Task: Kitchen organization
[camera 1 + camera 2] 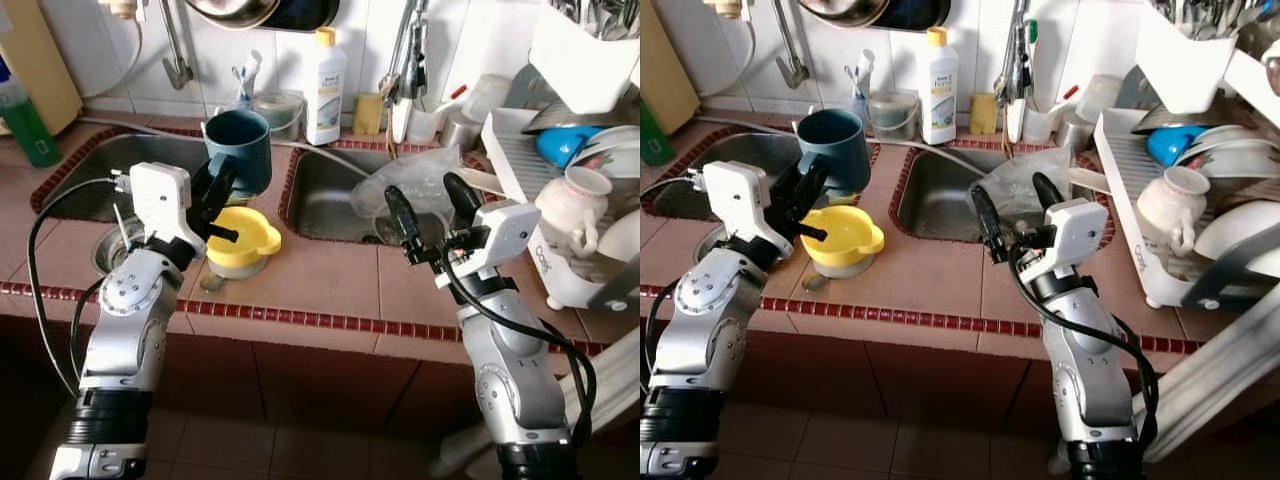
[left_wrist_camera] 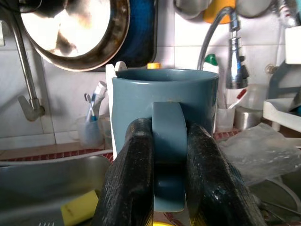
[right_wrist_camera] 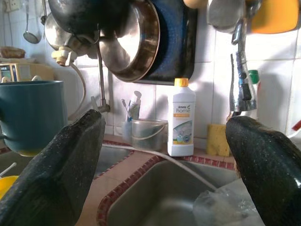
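Currently I have the left pincer (image 1: 222,205) pinching the handle of the blue mug (image 1: 240,148), held above the yellow bowl (image 1: 243,238) on the tiled tabletop (image 1: 330,275), right pincer (image 1: 430,208) spread and idle over the sink (image 1: 335,195); mug unplaced, most tidying apparently remains.

Teal mug (image 1: 240,145) (yellow bowl (image 1: 243,238) below)

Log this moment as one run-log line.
left gripper: shut on mug handle, above yellow bowl | right gripper: open, by right sink
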You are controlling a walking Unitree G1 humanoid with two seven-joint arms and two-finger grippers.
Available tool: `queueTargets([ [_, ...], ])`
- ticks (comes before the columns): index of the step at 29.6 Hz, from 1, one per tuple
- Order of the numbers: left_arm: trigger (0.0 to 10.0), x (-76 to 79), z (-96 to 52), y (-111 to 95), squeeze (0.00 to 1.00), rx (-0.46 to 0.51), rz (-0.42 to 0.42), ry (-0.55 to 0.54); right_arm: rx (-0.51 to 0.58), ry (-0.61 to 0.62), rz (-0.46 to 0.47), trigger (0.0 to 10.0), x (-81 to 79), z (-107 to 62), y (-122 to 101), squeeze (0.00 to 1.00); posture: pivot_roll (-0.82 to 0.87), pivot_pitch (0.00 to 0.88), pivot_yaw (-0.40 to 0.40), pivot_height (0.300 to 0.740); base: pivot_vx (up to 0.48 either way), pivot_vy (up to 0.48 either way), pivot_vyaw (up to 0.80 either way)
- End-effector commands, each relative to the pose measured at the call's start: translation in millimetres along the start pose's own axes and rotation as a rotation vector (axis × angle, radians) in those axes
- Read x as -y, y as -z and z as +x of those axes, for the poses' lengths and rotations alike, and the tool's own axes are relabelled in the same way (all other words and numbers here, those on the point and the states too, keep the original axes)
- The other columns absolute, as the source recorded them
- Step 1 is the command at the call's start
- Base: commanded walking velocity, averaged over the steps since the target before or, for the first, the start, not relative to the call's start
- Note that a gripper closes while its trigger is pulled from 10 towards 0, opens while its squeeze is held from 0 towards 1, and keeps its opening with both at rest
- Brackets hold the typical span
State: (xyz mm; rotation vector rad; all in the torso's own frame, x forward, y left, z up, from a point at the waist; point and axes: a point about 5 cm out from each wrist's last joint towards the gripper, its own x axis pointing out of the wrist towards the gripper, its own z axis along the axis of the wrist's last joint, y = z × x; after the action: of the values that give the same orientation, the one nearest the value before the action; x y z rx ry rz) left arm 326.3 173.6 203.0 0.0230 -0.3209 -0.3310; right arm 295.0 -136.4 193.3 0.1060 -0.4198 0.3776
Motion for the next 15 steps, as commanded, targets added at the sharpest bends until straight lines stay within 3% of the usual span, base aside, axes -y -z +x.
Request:
queueTargets([
  [1,10.0,0.0,0.9,-5.7,0.0,0.017,0.009,-0.002,0.009,-0.009,-0.009,10.0,-0.6,0.3,-3.0,0.0,-0.1,0.03,0.011,0.74,0.379,0.0,0.0],
  [15,10.0,3.1,-0.5,-4.9,0.0,0.015,0.007,0.002,-0.009,-0.029,-0.01,10.0,-1.5,-2.8,-1.1,0.0,-0.1,0.031,-0.001,0.74,0.375,0.0,0.0],
])
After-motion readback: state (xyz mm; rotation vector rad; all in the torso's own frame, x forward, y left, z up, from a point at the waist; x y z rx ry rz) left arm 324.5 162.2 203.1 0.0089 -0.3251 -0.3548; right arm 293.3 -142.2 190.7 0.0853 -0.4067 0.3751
